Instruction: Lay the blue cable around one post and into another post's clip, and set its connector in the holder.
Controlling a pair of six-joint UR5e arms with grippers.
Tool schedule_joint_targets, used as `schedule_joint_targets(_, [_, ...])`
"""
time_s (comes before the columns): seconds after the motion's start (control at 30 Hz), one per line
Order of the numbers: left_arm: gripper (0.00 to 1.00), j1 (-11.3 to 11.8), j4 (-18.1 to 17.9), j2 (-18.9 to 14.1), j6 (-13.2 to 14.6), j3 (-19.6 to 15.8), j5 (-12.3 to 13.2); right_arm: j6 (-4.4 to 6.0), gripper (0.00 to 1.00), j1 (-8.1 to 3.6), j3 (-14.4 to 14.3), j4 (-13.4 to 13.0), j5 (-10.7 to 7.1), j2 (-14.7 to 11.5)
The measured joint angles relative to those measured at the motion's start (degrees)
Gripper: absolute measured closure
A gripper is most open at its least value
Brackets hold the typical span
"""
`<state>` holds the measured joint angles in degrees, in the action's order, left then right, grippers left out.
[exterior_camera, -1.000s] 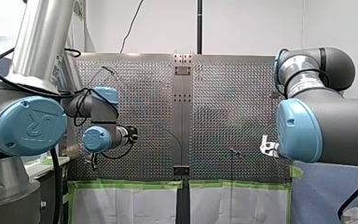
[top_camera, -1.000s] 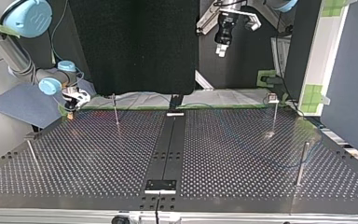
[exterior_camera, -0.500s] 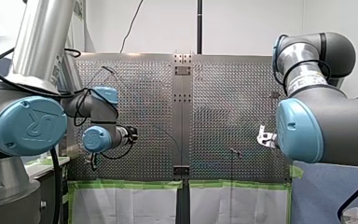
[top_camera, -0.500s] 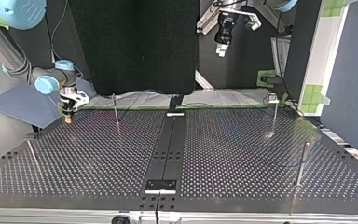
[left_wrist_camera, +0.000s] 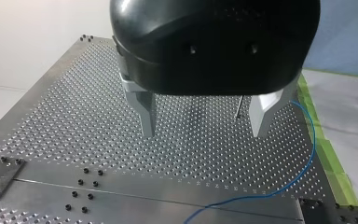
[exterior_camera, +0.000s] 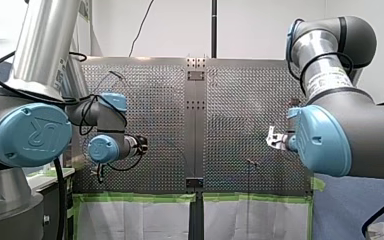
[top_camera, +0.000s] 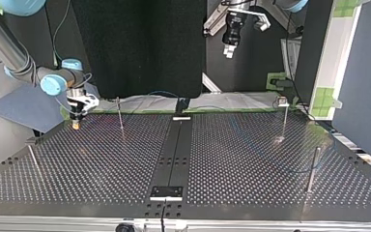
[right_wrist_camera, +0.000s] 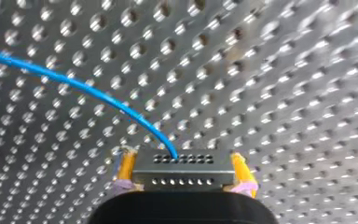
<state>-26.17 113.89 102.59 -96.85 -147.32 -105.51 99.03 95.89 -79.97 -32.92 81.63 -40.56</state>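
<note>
Two robot arms work over a perforated metal surface (top_camera: 251,159). In the top view my right arm comes in at about ten o'clock. There my right tool (top_camera: 76,125) points down, close above the surface near its far edge. It is on the nine o'clock side of a thin upright post (top_camera: 120,115).

In the right wrist view this tool's yellow pads (right_wrist_camera: 127,165) pinch a dark rectangular connector (right_wrist_camera: 182,170) from both sides. Two rows of small holes show on the connector. The blue cable (right_wrist_camera: 93,91) leaves the connector and curves away over the surface ahead of the tool. I cannot tell whether the connector touches the surface. In the front view the same tool sits at about three o'clock, over the right half of the surface.

My left tool (top_camera: 228,52) hangs at about twelve o'clock in the top view, high up and well apart from the surface. In the left wrist view its two metal fingers (left_wrist_camera: 145,112) are spread wide above the surface. Another stretch of the blue cable lies on the surface beside and under this tool, near an edge lined with green tape (left_wrist_camera: 328,158).

In the top view a clip-topped post (top_camera: 284,118) stands at about two o'clock. A plain post (top_camera: 312,169) stands at four o'clock. A dark strip (top_camera: 174,150) runs down the middle of the surface.
</note>
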Motion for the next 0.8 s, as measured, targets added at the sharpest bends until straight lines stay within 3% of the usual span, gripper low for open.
schedule_joint_targets(0.33, [0.01,0.0,-0.1,0.0,-0.1,0.0,0.1,0.68,1.0,1.78,-4.6,-1.3,0.62,-4.6])
schedule_joint_targets(0.57, [0.01,0.0,-0.2,0.0,-0.1,0.0,0.7,2.77,1.0,3.02,-8.3,-0.5,1.04,-8.3])
schedule_joint_targets(0.8, [0.01,0.0,-0.1,0.0,-0.1,0.0,1.0,6.04,1.0,3.53,-12.5,2.3,1.09,-12.5])
